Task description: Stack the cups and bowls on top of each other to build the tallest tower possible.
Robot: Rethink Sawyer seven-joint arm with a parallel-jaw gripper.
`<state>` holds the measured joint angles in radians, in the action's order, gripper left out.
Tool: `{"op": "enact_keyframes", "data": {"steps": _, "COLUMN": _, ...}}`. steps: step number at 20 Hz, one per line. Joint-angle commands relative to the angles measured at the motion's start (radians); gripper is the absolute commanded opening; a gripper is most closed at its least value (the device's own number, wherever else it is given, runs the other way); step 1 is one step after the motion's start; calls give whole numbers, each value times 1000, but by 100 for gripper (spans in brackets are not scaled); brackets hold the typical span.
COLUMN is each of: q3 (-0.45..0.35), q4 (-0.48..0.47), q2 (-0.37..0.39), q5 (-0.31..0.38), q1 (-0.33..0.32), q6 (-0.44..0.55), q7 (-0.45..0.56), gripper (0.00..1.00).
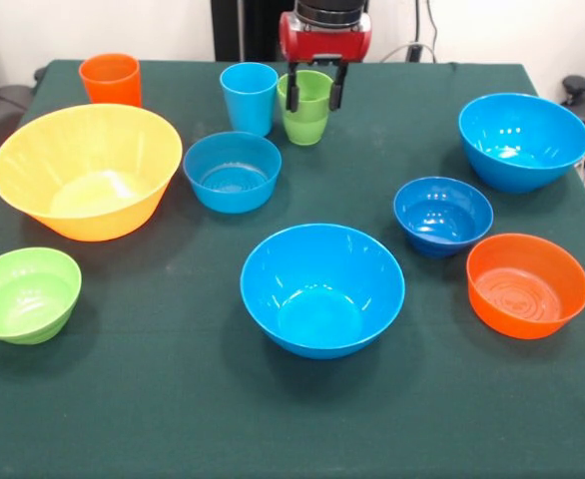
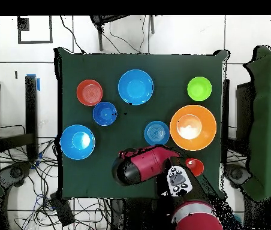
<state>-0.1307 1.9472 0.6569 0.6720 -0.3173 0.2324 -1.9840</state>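
Note:
All bowls stand apart on the green table; no tower stands. The big yellow-orange bowl (image 1: 86, 170) (image 2: 192, 127) is at the left. Two large bright blue bowls sit at front centre (image 1: 322, 287) (image 2: 135, 87) and far right (image 1: 523, 140) (image 2: 77, 142). There are also a light blue bowl (image 1: 232, 170), a dark blue bowl (image 1: 442, 215), an orange bowl (image 1: 527, 284) and a lime green bowl (image 1: 25, 294). The orange cup (image 1: 110, 78), light blue cup (image 1: 250, 97) and lime green cup (image 1: 305, 108) stand upright at the far edge. My gripper (image 1: 313, 90) is open at the green cup's rim.
In the overhead view my red arm (image 2: 144, 165) covers the light blue and green cups and the gripper; the orange cup (image 2: 194, 166) shows beside it. Cables lie on the floor round the table (image 2: 66, 179). The table's front strip (image 1: 173, 429) holds nothing.

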Motion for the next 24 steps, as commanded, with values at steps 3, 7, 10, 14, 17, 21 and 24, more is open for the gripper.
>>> {"op": "enact_keyframes", "data": {"steps": 3, "q3": -97, "q4": 11, "q2": 34, "q5": -24, "q1": 20, "q6": 68, "q7": -2, "gripper": 100}}
{"op": "enact_keyframes", "data": {"steps": 7, "q3": -102, "q4": 9, "q2": 36, "q5": -34, "q1": 18, "q6": 77, "q7": -4, "gripper": 100}}
{"op": "enact_keyframes", "data": {"steps": 10, "q3": -114, "q4": 13, "q2": 39, "q5": -37, "q1": 3, "q6": 81, "q7": 10, "gripper": 0}}
{"op": "enact_keyframes", "data": {"steps": 14, "q3": -120, "q4": 16, "q2": 39, "q5": -34, "q1": -5, "q6": 79, "q7": 17, "gripper": 0}}
{"op": "enact_keyframes", "data": {"steps": 17, "q3": -122, "q4": 26, "q2": 40, "q5": -28, "q1": -10, "q6": 71, "q7": 16, "gripper": 0}}
{"op": "enact_keyframes", "data": {"steps": 21, "q3": -128, "q4": 29, "q2": 42, "q5": -25, "q1": -15, "q6": 72, "q7": 17, "gripper": 0}}
{"op": "enact_keyframes", "data": {"steps": 24, "q3": -132, "q4": 36, "q2": 57, "q5": -27, "q1": -19, "q6": 46, "q7": -2, "gripper": 0}}
